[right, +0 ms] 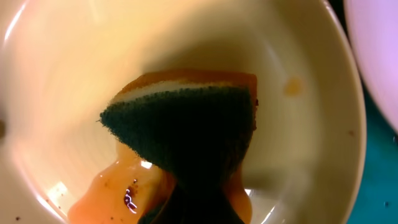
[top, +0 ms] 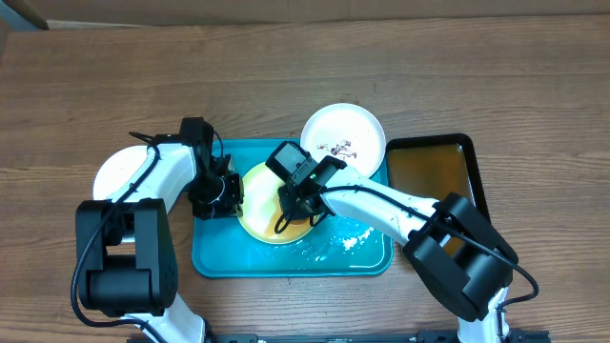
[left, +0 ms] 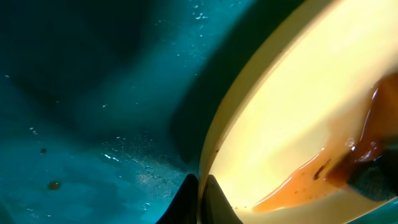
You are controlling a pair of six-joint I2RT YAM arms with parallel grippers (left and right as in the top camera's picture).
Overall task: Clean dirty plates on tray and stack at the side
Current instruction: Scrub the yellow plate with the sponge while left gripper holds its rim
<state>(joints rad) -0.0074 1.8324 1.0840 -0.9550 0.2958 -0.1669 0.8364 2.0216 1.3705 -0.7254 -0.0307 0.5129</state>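
Observation:
A pale yellow-green plate (top: 255,211) lies on the teal tray (top: 286,259). My left gripper (top: 227,195) is shut on its left rim, and in the left wrist view the jaws (left: 200,190) pinch the plate's edge (left: 292,106) over the tray (left: 93,93). My right gripper (top: 297,205) is shut on a green-and-yellow sponge (right: 186,121) pressed into the plate (right: 305,155), with brown liquid (right: 102,190) pooled beside it. A white plate (top: 343,138) with dark smears sits at the tray's far right corner. Another white plate (top: 116,173) lies on the table to the left.
A black tray (top: 431,171) holding brownish liquid stands right of the teal tray. White foam or water spots (top: 351,238) lie on the teal tray's right part. Bare wooden table (top: 286,67) lies behind.

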